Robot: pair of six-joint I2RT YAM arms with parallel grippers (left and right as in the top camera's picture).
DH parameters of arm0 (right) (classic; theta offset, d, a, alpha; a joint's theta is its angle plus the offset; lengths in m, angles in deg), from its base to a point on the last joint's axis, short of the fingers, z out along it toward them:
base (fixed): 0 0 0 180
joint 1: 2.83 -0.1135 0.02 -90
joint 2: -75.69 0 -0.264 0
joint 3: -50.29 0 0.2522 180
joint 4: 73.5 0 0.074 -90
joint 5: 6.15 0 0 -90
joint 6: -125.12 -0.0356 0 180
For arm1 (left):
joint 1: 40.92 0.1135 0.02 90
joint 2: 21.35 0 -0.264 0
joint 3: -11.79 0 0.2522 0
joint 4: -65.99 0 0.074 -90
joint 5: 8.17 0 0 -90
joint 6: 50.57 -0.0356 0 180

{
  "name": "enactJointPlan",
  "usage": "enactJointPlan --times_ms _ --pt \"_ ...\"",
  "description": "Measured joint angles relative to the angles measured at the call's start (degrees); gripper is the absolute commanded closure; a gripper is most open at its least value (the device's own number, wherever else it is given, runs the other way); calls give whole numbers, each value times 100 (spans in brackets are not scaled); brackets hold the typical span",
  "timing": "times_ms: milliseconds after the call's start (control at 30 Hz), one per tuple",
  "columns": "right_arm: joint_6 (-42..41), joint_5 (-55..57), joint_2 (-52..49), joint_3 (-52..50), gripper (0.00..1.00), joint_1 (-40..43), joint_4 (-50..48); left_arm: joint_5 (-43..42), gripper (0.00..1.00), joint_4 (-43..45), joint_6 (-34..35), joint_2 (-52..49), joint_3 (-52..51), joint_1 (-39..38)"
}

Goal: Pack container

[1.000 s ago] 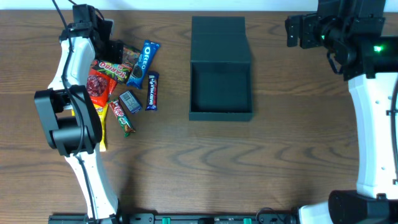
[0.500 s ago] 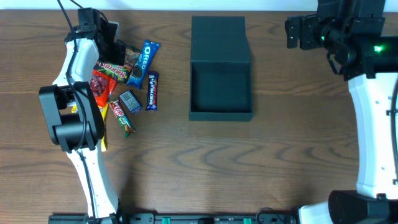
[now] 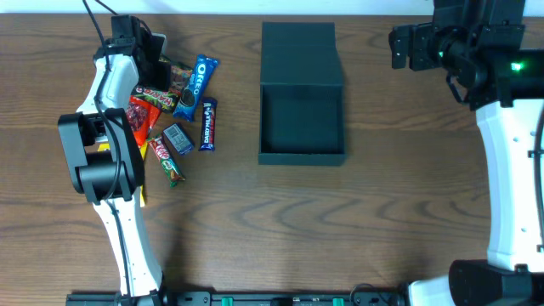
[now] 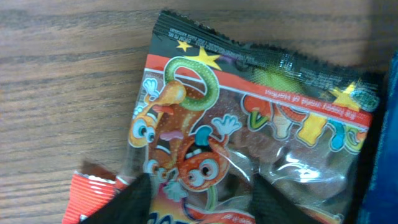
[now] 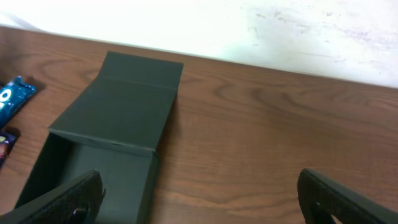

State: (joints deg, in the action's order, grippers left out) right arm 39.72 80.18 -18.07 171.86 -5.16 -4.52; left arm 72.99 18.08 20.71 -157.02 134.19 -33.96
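Left fingers (image 4: 138,200) — astride gummy packet (image 4: 249,118)

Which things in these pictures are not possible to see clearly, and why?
- Left wrist view: whether the left gripper pinches the gummy packet; the bottom edge cuts off its fingertips.
- Overhead view: the red packet lies partly under the left arm.
- Right wrist view: the container has its front cut off by the bottom edge.

We see snacks heaped on the wooden table (image 3: 340,229): a blue Oreo pack (image 3: 197,85) and a Dairy Milk bar (image 3: 208,124) just beside it. A cartoon gummy bag (image 4: 249,124) touches a red Haribo bag (image 3: 146,106).
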Motion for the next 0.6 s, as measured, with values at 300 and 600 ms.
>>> enactJointPlan --times_ms 300,600 --pt "-55 0 0 0 1 0 2 20 94 -105 -55 -11 0 4" --pt "-63 0 0 0 1 0 4 28 68 -326 50 -44 232 2"
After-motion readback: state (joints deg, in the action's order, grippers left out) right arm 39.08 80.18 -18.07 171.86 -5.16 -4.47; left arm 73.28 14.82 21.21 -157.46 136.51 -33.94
